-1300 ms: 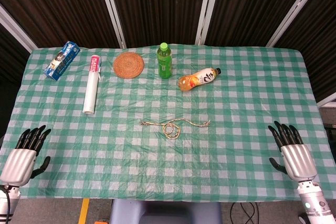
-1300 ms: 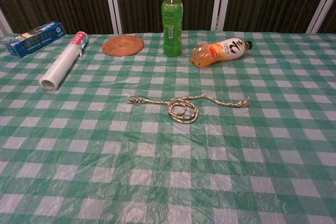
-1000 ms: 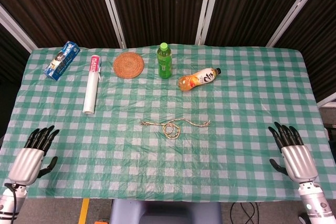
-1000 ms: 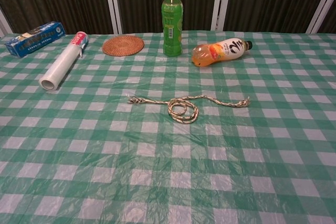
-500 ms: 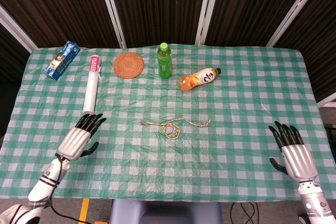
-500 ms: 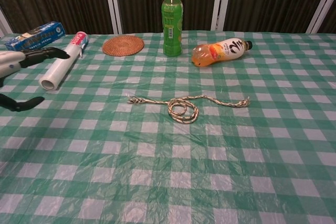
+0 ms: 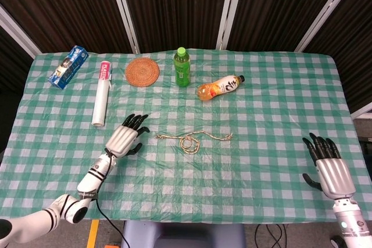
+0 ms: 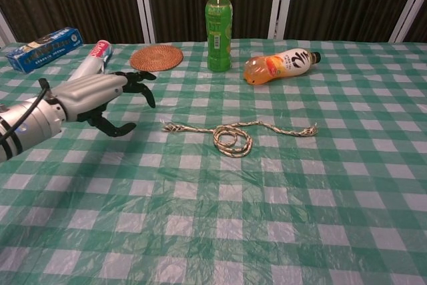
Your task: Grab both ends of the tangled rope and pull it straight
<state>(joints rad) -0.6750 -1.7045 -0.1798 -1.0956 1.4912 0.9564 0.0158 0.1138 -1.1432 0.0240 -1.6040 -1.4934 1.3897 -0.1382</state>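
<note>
A thin tan rope [image 7: 192, 139] [image 8: 235, 135] lies in the middle of the checked table, coiled in a small loop at its centre with one frayed end to the left [image 8: 171, 126] and one to the right [image 8: 309, 130]. My left hand [image 7: 126, 135] [image 8: 100, 99] hovers just left of the rope's left end, fingers spread and holding nothing, a short gap from the rope. Far off at the table's near right edge my right hand [image 7: 329, 167] is open with fingers spread; the chest view does not show it.
Along the far side stand a green bottle [image 7: 182, 67], a woven coaster [image 7: 142, 71], an orange bottle lying down [image 7: 219, 87], a white roll [image 7: 100, 95] and a blue box [image 7: 68, 66]. The table edge [image 7: 186, 223] runs close in front of me.
My left hand has swept from the near left corner toward the rope's left end. The right hand has drifted slightly to the right. The rope has not moved.
</note>
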